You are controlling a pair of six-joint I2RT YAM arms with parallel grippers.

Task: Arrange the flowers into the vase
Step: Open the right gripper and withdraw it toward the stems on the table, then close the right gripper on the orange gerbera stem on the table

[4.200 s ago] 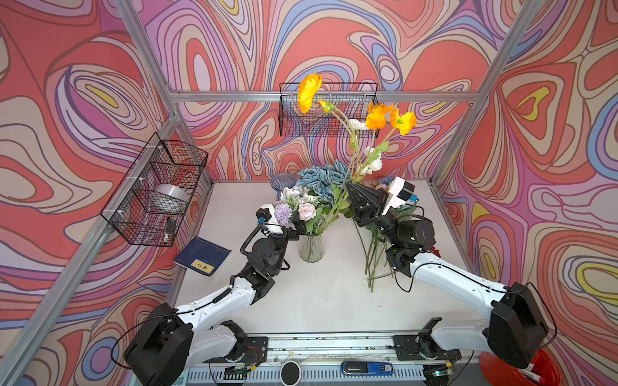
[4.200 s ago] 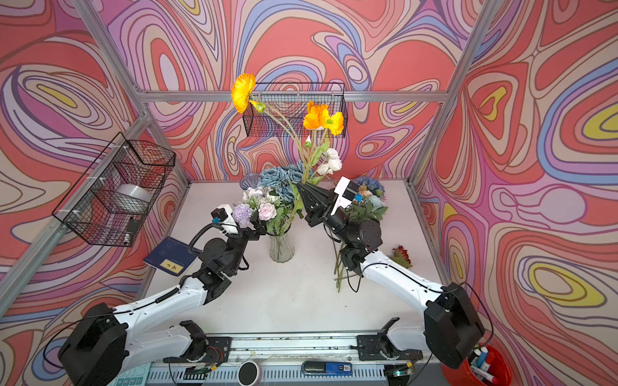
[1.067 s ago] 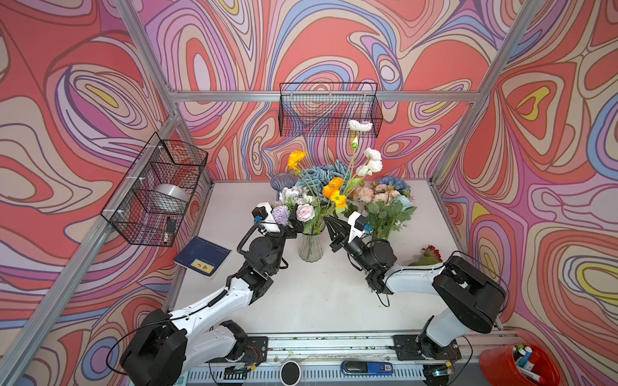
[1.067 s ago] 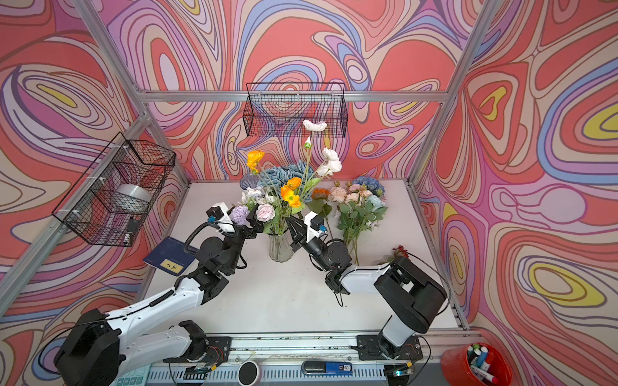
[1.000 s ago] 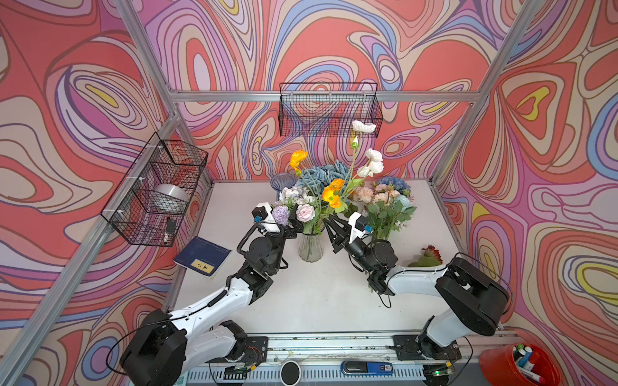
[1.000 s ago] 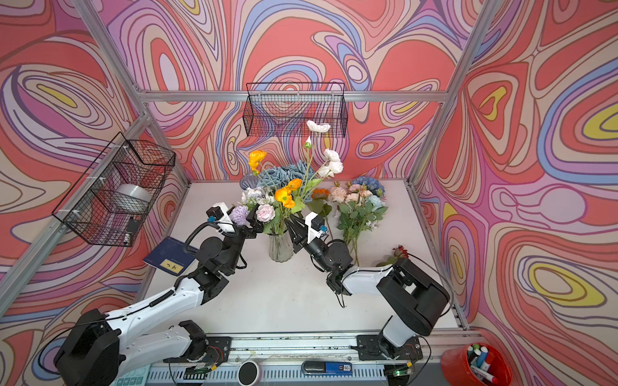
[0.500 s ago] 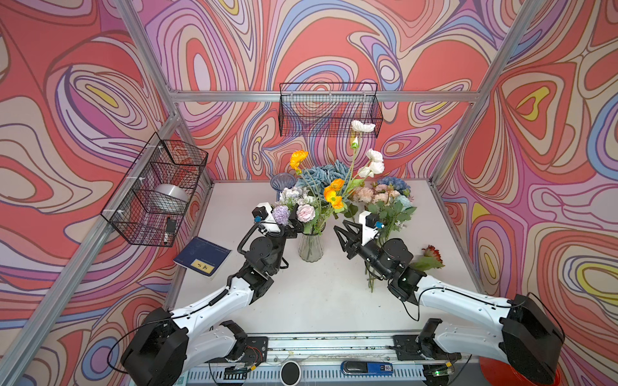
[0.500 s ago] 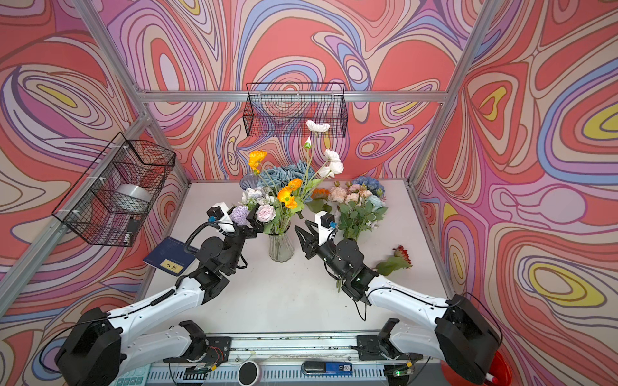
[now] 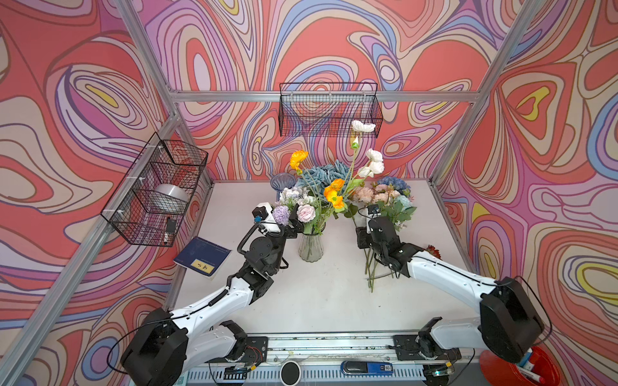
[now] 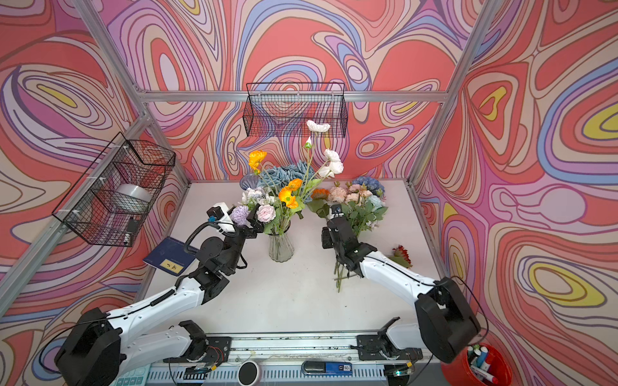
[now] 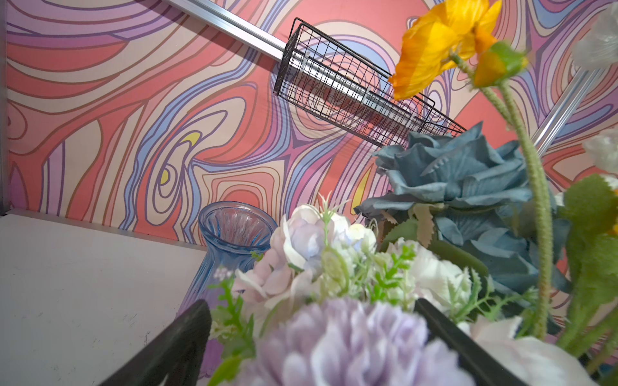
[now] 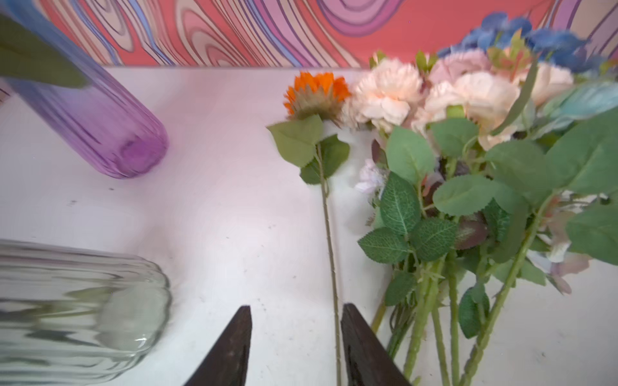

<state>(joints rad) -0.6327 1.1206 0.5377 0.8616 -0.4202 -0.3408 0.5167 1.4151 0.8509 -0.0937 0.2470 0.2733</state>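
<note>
The right gripper [image 12: 296,307] is seen with its jaws partly apart and nothing clamped. It's held over the table [image 9: 317,300], and the thin stem of an orange daisy [image 12: 314,88] is caught running between the fingers [image 12: 230,347], right up against one of them, though actual contact can't be made out. That daisy is laid flat on the table, with the loose bunch [image 12: 468,140] just beside it: pink peonies [image 12: 475,90], a blue hydrangea [image 12: 535,36], lots of leaves, stems fanned out under the right arm in both top views. A red daisy [image 9: 433,250] is seen lying on its own nearer the right wall.

The left gripper [image 11: 311,302] is spread wide, pretty much at the neck of the clear vase [image 9: 311,247], and a lilac pompom [image 11: 351,341] is framed between its fingers [image 11: 187,337]. Whether the pompom is being touched can't be told, it's too blurred.

As for the flowers [image 9: 321,204] already in: the clear vase is stood upright mid-table between the two grippers and is filled with the pompom, a pale pink rose [image 9: 306,213], small white blooms [image 9: 291,194], orange poppies [image 9: 337,184] and tall white poppies [image 9: 363,126], which are tilted toward the back basket [image 9: 329,110]. Dusty-blue roses [image 11: 461,180] are seen behind that bunch; which vase they're stuck in can't be said for sure. A purple vase [image 9: 282,182] is parked behind the clear one by the back wall. Off to the left, a navy notebook [image 9: 202,257] is laid on the table edge, and a second basket [image 9: 157,187] is hung on the left wall.
</note>
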